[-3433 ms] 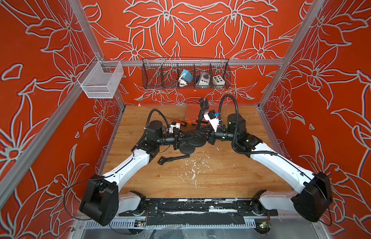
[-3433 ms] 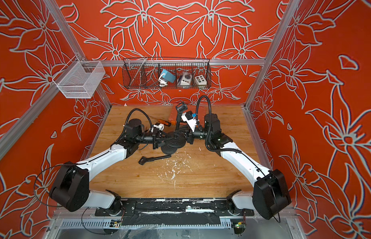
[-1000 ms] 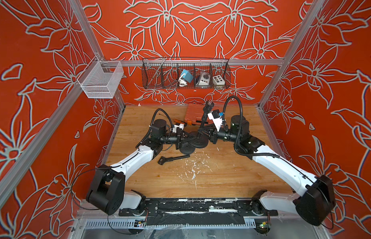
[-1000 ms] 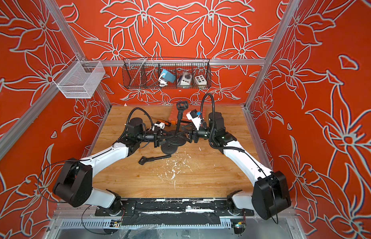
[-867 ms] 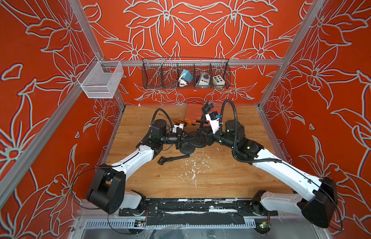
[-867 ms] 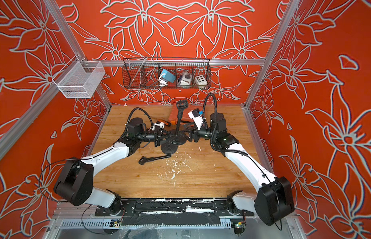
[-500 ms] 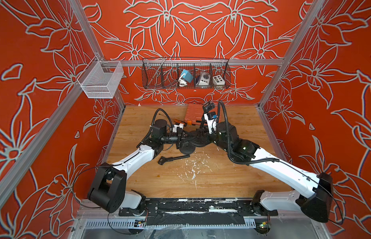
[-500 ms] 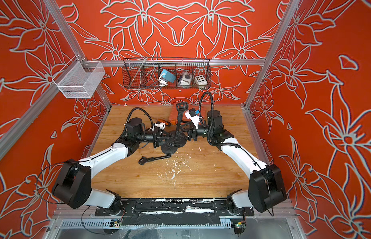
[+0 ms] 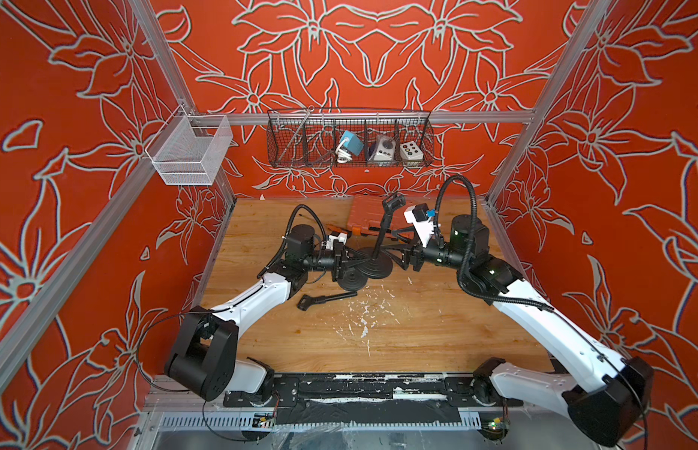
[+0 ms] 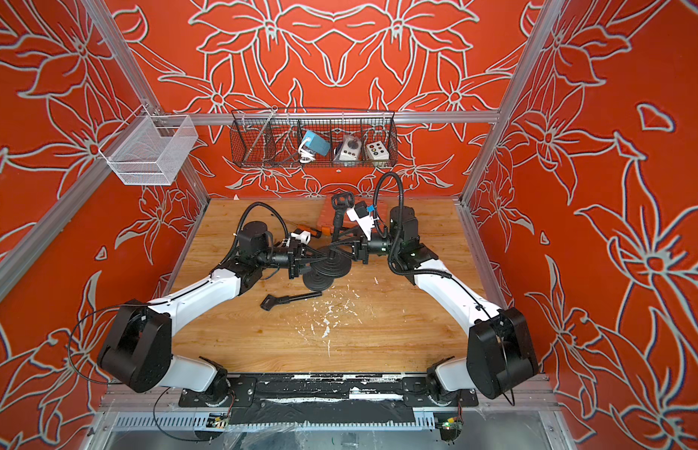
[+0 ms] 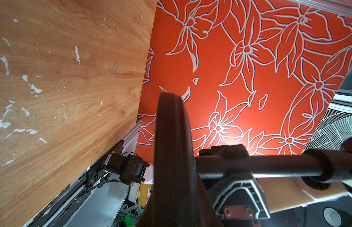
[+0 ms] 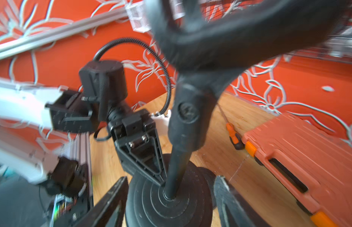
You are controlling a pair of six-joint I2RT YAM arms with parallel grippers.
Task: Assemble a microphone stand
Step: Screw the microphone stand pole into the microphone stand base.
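The mic clip point(image 12: 220, 35) is cut off and apparently blurred.

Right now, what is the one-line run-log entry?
left gripper: shut low on stand pole | right gripper: open, jaws flank stand pole | stand pole: standing in round base | second base: loose beside it

The walls point(image 9: 378, 58) are orange-red, covered in large flowers drawn in pale grey-white outline. The desk point(image 9: 417, 335) is light honey wood grain, flecked with white scuffs near its middle. The microphone stand point(image 9: 381, 237) is matt black all over, its round base ringed with concentric ridges. The second base point(image 9: 352, 281) and the loose rod point(image 9: 326, 299) are black too. The case point(image 12: 299, 153) is orange with brighter orange latches. The screwdriver point(image 12: 233, 135) is orange with a black end. The arms point(image 9: 258, 296) are white with black joints. The wire basket point(image 9: 289, 156) is black and holds a blue item point(image 9: 350, 141). The mesh basket point(image 9: 187, 156) is white.
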